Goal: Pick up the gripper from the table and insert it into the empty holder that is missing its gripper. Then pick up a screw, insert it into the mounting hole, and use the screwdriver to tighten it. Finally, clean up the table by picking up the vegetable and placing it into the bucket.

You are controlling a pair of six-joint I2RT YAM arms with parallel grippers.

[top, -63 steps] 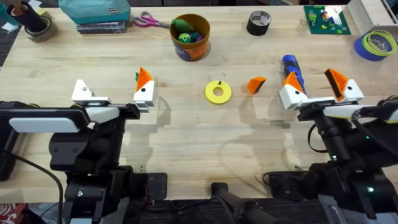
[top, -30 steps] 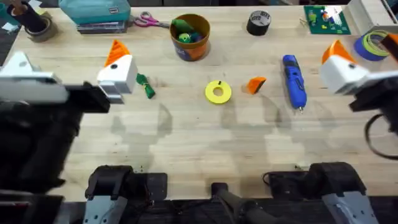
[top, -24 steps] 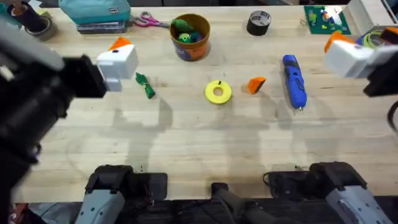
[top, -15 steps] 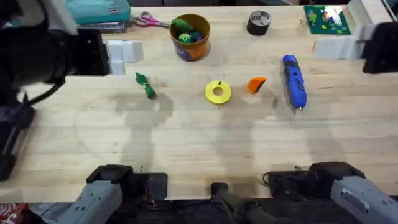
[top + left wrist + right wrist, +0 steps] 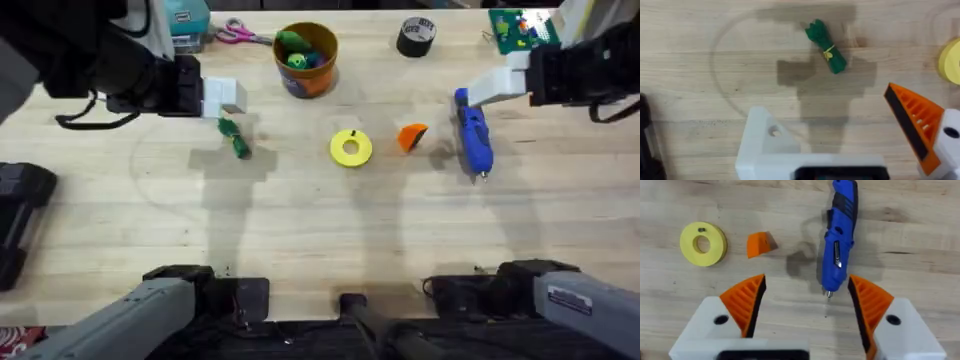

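The gripper [image 5: 411, 136], a loose orange wedge, lies right of a yellow disc [image 5: 351, 148]; it also shows in the right wrist view [image 5: 759, 244]. The screw [image 5: 701, 229] rests on that disc. The blue screwdriver [image 5: 473, 132] lies right of the wedge, under my open right gripper [image 5: 807, 282], whose two fingers both carry orange pads [image 5: 745, 300]. My left gripper [image 5: 825, 107] hangs open above the green vegetable [image 5: 826, 46]. One of its fingers is the empty holder [image 5: 765, 145], bare white with a hole; the other bears an orange tip [image 5: 912, 125]. The bucket [image 5: 305, 58] stands at the back centre.
A black tape roll [image 5: 416, 37] and a green board [image 5: 522, 30] sit at the back right. Scissors [image 5: 238, 33] and a teal box [image 5: 185, 15] lie at the back left. The bucket holds green and yellow toys.
Both arms have risen from the table's front and swung forward. The left gripper now hangs over the vegetable, the right one over the screwdriver. The table's things have not moved.
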